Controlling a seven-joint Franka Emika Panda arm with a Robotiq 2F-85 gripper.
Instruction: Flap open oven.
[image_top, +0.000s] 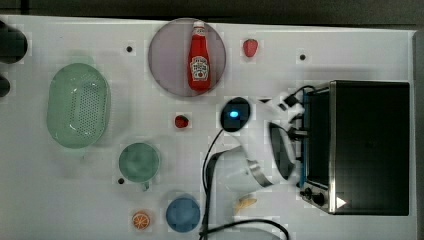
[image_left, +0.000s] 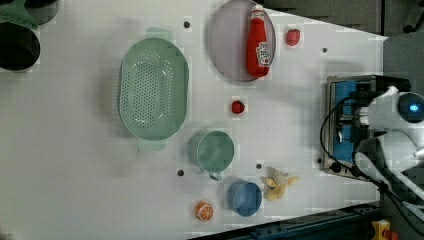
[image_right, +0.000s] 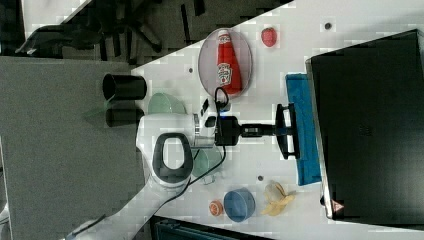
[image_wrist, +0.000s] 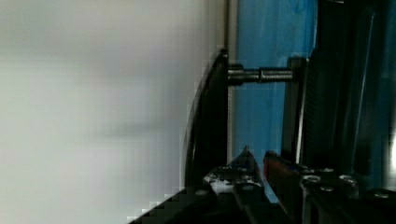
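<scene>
The wrist view looks along the hand (image_wrist: 254, 175) at the dark bar handle (image_wrist: 208, 116) of the oven door, which stands off the blue-tinted glass (image_wrist: 271, 42) on a threaded metal post; the hand's dark tips sit right at that bar, but I cannot tell whether they are released or clenched on it.

In the right view the white robot arm (image_right: 170, 145) reaches out level over the white desk (image_right: 310, 45), its black hand (image_right: 287, 131) pointing straight at the front of the large boxy toaster oven with the black top (image_right: 370, 125) and meeting the handle about midway along the door. The blue door leans a little outward from the oven body. A small red and white warning triangle (image_right: 338, 205) sits on the oven's top corner; its symbol is too small to read.

In the top view the oven stands at the top view's right edge of the desk, with small black knobs (image_top: 312, 195) on its silver front.

Farther off, a red ketchup bottle with a white label (image_top: 199, 57) lies on a round grey plate (image_top: 167, 55); the label's lettering cannot be made out. A pale green perforated colander (image_top: 78, 105) rests towards the top view's left
</scene>
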